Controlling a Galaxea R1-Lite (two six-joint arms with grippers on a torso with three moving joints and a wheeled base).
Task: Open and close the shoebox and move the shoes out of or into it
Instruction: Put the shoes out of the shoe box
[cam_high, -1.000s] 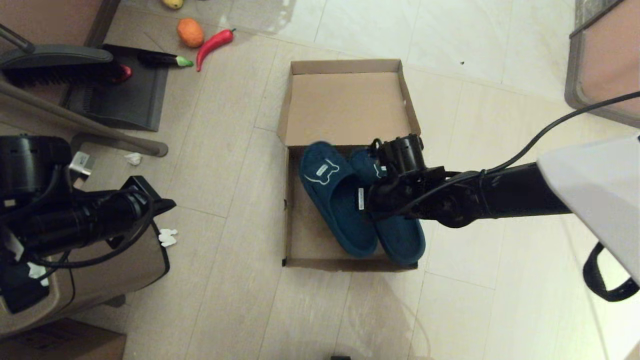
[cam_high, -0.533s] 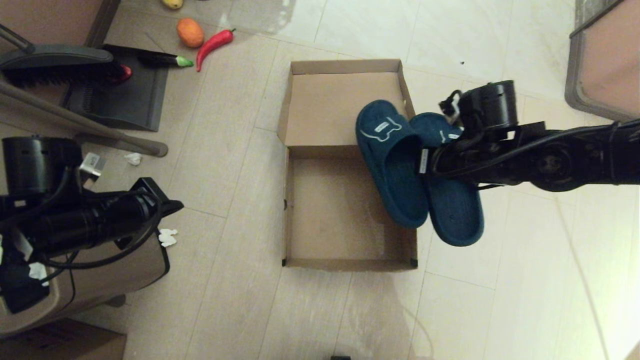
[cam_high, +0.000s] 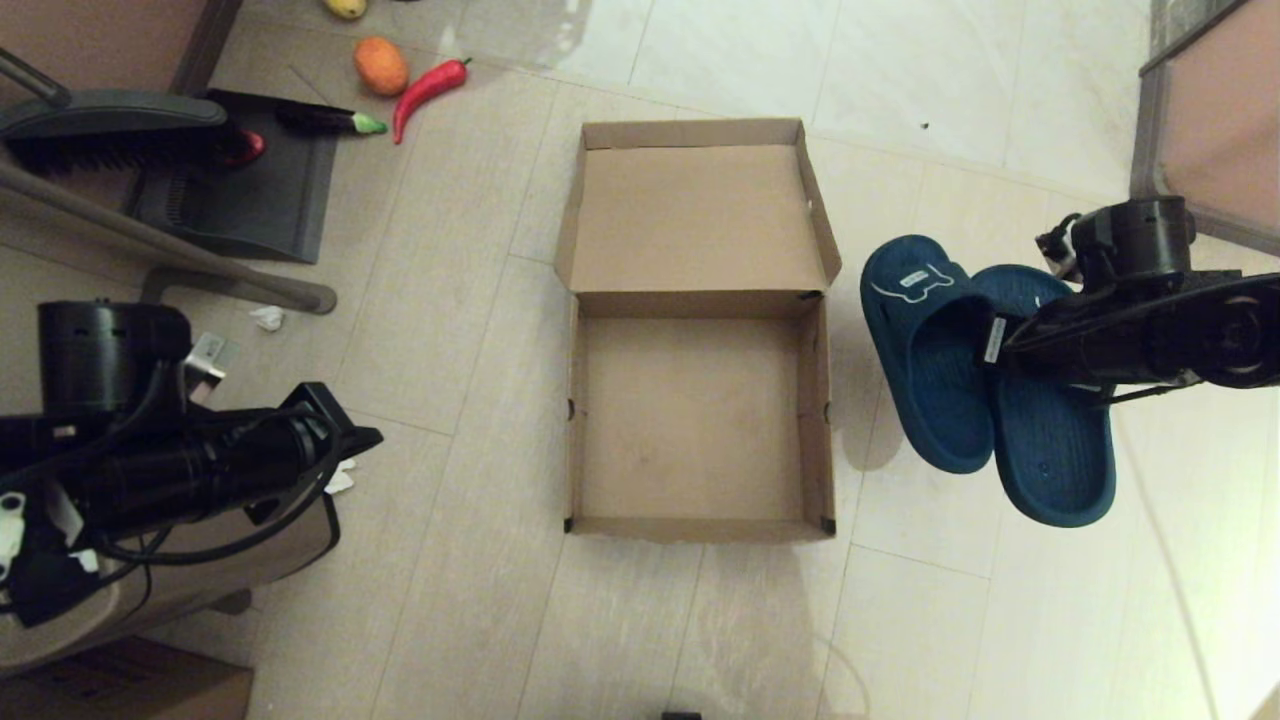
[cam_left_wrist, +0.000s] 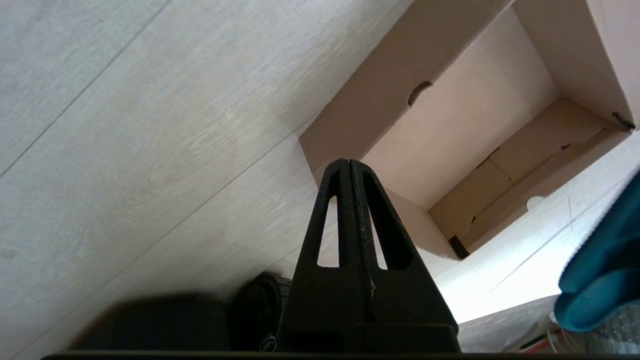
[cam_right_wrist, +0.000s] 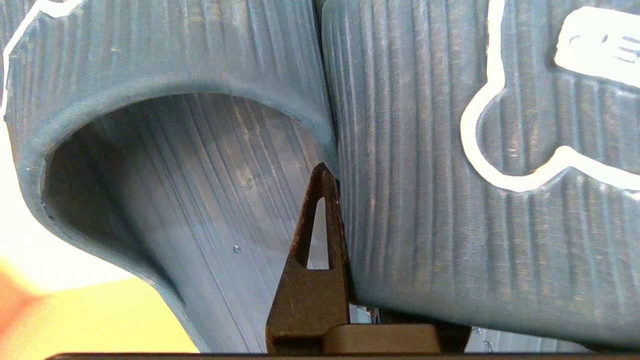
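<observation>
While the shoebox sits open on the floor with nothing in it, its lid folded back flat on the far side, the shoes hang in the air to the right of the shoebox, clear of its right wall. The right pincer holds both slippers together: in the right wrist view one dark finger shows slipped into the opening of one slipper, pressed against the strap of the other, and the second finger is hidden behind that strap. The slipper nearer the shoebox overlaps the other one, their toes pointing toward the far side and their heels hanging lower in the head view. A faint shadow of the pair falls on the floor just beside the shoebox's right wall.

Well to the left of the shoebox, the left pincer hangs with its two fingers pressed together on nothing; from its wrist view the shoebox's near left corner lies just past the fingertips, and a blue edge of the shoes shows beyond the far side of the shoebox.

Farther left of the shoebox lie a dustpan and a brush, with an eggplant across the dustpan's far edge, and to the right of them, nearer the shoebox, a red chili pepper and an orange fruit. A tan bin stands under the left arm.
</observation>
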